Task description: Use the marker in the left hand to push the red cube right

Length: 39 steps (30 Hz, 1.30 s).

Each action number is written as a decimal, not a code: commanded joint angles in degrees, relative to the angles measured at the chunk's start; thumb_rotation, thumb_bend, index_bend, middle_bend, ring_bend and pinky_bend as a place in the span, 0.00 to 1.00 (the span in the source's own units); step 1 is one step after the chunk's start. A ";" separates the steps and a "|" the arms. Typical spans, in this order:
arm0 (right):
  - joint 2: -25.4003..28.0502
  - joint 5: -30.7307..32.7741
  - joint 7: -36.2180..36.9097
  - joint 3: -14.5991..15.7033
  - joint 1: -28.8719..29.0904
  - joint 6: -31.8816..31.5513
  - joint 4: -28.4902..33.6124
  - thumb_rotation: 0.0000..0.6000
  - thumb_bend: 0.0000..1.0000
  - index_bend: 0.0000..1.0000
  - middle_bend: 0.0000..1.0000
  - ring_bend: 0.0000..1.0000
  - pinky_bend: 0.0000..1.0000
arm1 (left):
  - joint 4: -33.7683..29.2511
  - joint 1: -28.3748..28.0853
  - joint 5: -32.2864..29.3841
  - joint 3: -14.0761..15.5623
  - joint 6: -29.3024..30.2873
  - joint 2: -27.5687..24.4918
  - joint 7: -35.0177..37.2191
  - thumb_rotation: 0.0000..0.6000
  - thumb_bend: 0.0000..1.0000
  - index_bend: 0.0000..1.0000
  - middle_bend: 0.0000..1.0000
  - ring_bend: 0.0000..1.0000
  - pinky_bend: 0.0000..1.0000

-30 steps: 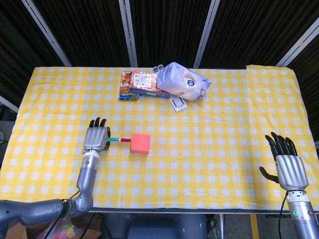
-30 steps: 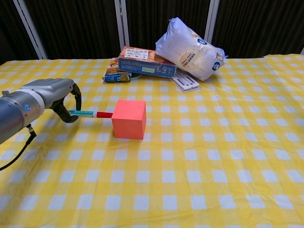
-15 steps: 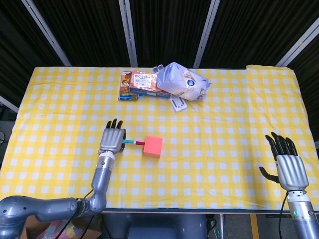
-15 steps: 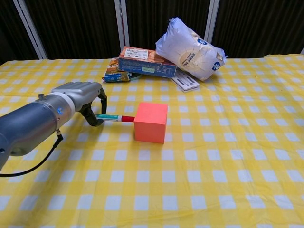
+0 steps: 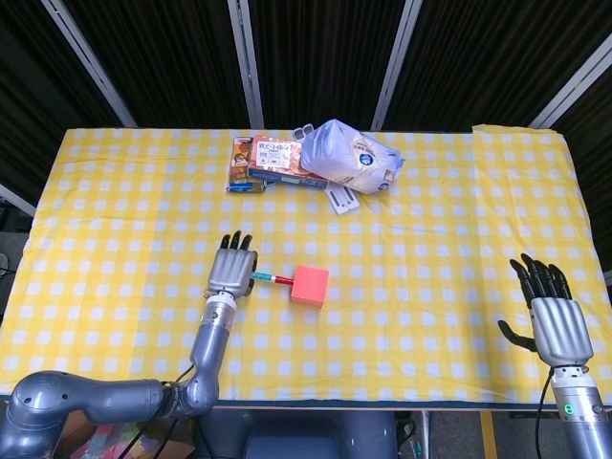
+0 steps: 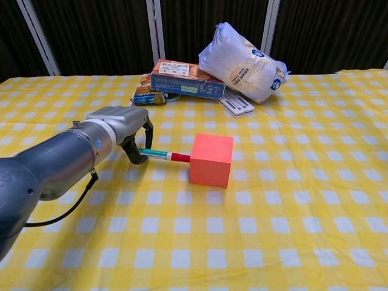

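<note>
Yellow-and-white checked cloth covers the counter (image 5: 115, 172), with dark curtains hanging behind it. Near the middle of the cloth sits the red cube (image 5: 310, 285), flat on its base. The left hand (image 5: 233, 273) lies just to the cube's left, fingers curled around a marker (image 5: 272, 279) that runs level across the cloth; in the chest view the marker's red tip (image 6: 180, 158) touches the cube's left face. The right hand (image 5: 553, 320) is well apart at the near right edge of the counter, its fingers spread and holding nothing. At the far side of the counter a pale blue bag (image 6: 241, 62) leans on a stack of flat boxes (image 6: 182, 79), and a white remote-like strip (image 6: 236, 104) lies just in front of the bag.
</note>
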<state>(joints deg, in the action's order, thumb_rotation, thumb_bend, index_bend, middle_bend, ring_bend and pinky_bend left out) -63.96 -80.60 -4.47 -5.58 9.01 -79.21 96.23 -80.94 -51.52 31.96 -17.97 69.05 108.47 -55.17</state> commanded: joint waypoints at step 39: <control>0.65 1.16 -0.26 0.15 0.04 1.09 0.73 1.00 0.30 0.00 0.00 0.00 0.00 | 5.91 -10.88 -5.12 -4.65 -3.55 9.49 -4.78 1.00 0.48 0.54 0.11 0.00 0.09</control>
<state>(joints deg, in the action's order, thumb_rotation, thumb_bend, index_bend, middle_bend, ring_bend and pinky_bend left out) -63.35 -79.53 -4.59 -5.46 9.04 -78.17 96.92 -75.45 -61.88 27.18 -22.22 65.63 117.44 -59.58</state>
